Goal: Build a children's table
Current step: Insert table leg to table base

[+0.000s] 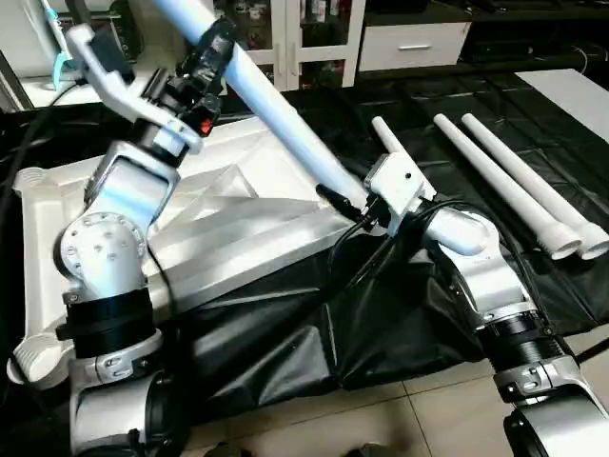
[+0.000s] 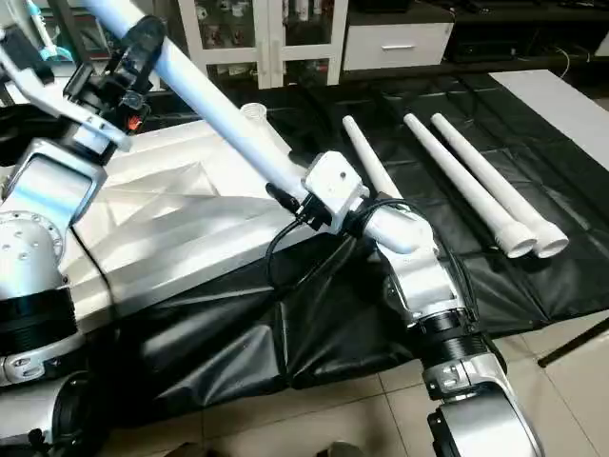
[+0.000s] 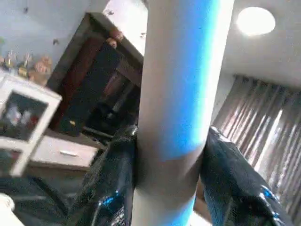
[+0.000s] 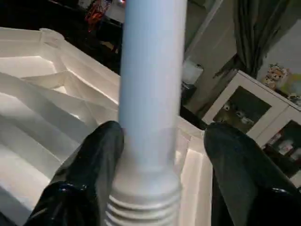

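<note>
My left gripper [image 1: 211,49] clamped the long white tapered plastic tube leg [image 1: 276,109] at upper left; my right gripper [image 4: 157,141] straddled its threaded end, fingers apart, over the white ribbed square plastic tabletop [image 1: 238,224].

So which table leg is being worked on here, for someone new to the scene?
Start at the upturned white table top on the black sheet. One leg slants up over it, clamped by the left pincer. The three other legs lie flat on the sheet.
</note>
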Robot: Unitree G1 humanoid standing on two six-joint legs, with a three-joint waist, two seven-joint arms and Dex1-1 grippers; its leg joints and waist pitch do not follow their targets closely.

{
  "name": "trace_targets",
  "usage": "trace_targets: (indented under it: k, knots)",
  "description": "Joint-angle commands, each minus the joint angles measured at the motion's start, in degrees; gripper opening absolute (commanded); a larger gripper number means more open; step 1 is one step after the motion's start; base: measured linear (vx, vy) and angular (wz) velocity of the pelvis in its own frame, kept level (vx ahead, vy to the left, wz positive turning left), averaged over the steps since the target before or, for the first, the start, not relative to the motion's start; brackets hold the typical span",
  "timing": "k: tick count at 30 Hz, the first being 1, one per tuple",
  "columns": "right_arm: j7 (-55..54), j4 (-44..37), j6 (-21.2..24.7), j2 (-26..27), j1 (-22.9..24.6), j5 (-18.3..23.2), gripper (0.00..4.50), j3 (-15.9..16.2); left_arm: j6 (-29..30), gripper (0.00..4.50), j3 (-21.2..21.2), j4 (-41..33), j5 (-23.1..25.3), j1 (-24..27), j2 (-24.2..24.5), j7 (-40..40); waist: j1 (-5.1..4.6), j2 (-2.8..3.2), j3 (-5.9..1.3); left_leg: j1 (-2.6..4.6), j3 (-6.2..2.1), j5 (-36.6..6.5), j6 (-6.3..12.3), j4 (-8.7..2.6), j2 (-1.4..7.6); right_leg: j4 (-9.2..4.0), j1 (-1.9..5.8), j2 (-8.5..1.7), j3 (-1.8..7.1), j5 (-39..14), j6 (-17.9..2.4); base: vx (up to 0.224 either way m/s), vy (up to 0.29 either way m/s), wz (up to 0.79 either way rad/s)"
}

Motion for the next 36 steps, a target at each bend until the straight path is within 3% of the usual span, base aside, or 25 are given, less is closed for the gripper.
trace_targets:
  k: [1, 7, 11, 20, 24, 31, 36]
  knots:
    - [-2.6, 0.7, 0.9, 0.4, -0.6, -1.6, 3.43, -1.1, -2.3, 1.68, -2.7, -3.1, 2.9, 0.8, -0.2, -0.2, -0.02, 1.28, -5.85, 0.84, -0.43, 0.4, 3.33, -3.26, 0.23, -2.45, 3.95, -2.00, 0.56, 13.9, -17.8, 0.000, 0.000, 0.00]
    - [-10.8, 0.5, 2.4, 4.2, -2.2, -4.5, 3.95, -1.1, -9.1, 1.68, -9.1, -5.1, 13.0, 3.2, -0.6, 1.4, -0.30, 1.45, -5.78, 0.80, -0.52, -1.5, 2.39, -3.42, 0.19, -2.77, 3.93, -2.05, 0.61, 10.4, -16.3, 0.000, 0.000, 0.00]
    - [-15.8, 2.2, 3.1, 6.1, -3.1, -7.0, 4.34, -0.3, -10.8, 1.67, -10.9, -6.5, 15.3, 4.3, -2.0, 2.9, -0.37, 1.59, -5.84, 0.75, -0.49, -2.2, 0.99, -3.50, 0.07, -2.90, 3.83, -1.90, 0.69, 9.4, -15.5, 0.000, 0.000, 0.00]
    - [-17.4, 5.7, 3.4, 9.3, -4.7, -8.3, 4.35, 1.2, -12.2, 1.67, -11.3, -7.6, 16.2, 4.7, -2.8, 3.2, -0.33, 1.92, -5.93, 0.85, -0.49, -2.9, 0.30, -3.58, 0.04, -2.83, 3.59, -1.82, 0.57, 9.7, -14.9, 0.000, 0.000, 0.00]
    - [-13.6, 7.2, 3.8, 10.3, -5.1, -8.0, 4.35, 3.5, -11.7, 1.67, -11.7, -8.4, 15.5, 4.6, -3.3, 3.0, -0.21, 2.06, -5.97, 0.88, -0.52, -3.0, 0.59, -3.59, 0.14, -2.78, 3.55, -1.91, 0.51, 10.4, -15.4, 0.000, 0.000, 0.00]
    - [-13.3, 7.4, 3.7, 10.7, -5.1, -8.5, 4.35, 3.7, -12.2, 1.66, -10.7, -7.8, 15.8, 4.3, -3.5, 3.5, -0.28, 1.76, -5.83, 0.80, -0.52, -3.6, 0.77, -3.69, 0.23, -2.95, 3.60, -2.02, 0.54, 8.9, -15.5, 0.000, 0.000, 0.00]
    - [-15.7, 7.9, 2.9, 10.6, -5.6, -8.5, 4.35, 2.2, -11.9, 1.66, -10.0, -7.6, 15.3, 4.0, -3.2, 3.2, -0.23, 2.16, -5.89, 0.84, -0.61, -3.1, 0.19, -3.66, 0.15, -2.85, 3.53, -2.00, 0.49, 9.2, -15.0, 0.000, 0.000, 0.00]
